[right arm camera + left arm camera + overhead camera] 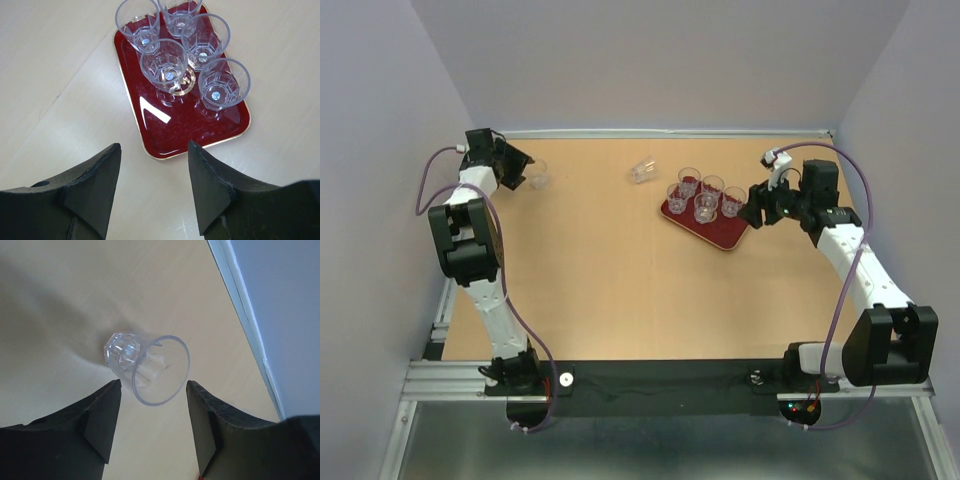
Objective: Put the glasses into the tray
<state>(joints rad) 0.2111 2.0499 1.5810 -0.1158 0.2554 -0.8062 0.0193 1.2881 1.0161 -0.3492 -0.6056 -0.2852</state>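
Observation:
The dark red tray point(722, 236) lies at the back right of the table, and several clear glasses point(705, 206) stand upright in it. One glass point(642, 171) lies on its side left of the tray. Another glass point(539, 178) sits at the back left. My left gripper point(523, 170) is open just beside it. In the left wrist view the glass point(147, 367) is just ahead of the open gripper point(154, 386), between the lines of the fingers. My right gripper point(752, 213) is open and empty by the tray's right edge. In the right wrist view the gripper point(155, 150) hovers just short of the tray point(175, 125).
A white strip point(250, 330) runs along the table's back edge close to the left gripper's glass, with the wall behind it. Purple cables loop off both arms. Side walls close in the table on the left and right.

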